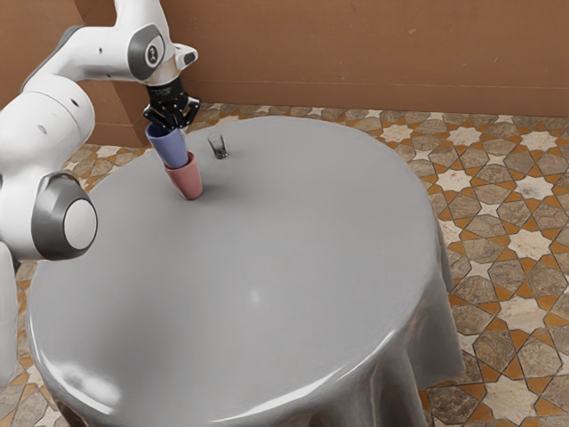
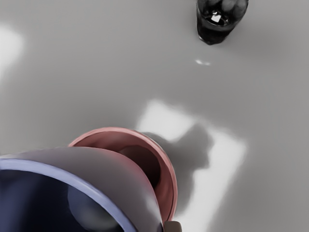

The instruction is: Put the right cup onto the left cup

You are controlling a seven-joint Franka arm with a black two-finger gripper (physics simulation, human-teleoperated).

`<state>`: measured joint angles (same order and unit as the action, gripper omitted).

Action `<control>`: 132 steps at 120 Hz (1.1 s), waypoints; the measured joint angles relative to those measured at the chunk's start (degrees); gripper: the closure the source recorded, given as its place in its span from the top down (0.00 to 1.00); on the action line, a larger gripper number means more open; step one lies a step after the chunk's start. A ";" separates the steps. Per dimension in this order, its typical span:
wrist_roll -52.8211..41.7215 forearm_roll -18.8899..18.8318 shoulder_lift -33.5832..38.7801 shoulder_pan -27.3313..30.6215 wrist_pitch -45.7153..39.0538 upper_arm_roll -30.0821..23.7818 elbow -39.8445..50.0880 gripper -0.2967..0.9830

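In the exterior view, the black two-finger pincer (image 1: pixel 175 130) is clamped on the tapered blue plastic-looking cup (image 1: pixel 168 147), whose base is at the mouth of the tapered pink plastic-looking cup (image 1: pixel 186 181); whether it has entered, I can't tell. The pink cup stands on the round, grey-draped surface (image 1: pixel 293 249), with a small clear glass tumbler (image 1: pixel 219 148) near it. In the wrist view, the blue cup overlaps one side of the pink opening, a crescent of the inside left uncovered, so I'd centre it over that opening first, then lower it straight and slowly; a sideways push could tip the pink cup. I'd open only once the blue one sits steady. Count: one blue cup, one pink cup, one tumbler, one surface, one pincer.
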<state>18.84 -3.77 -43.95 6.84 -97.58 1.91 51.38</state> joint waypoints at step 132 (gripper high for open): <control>-4.49 0.73 23.27 -4.52 2.12 -0.69 16.62 0.73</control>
<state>14.35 -3.04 -20.69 2.32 -95.46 1.22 67.99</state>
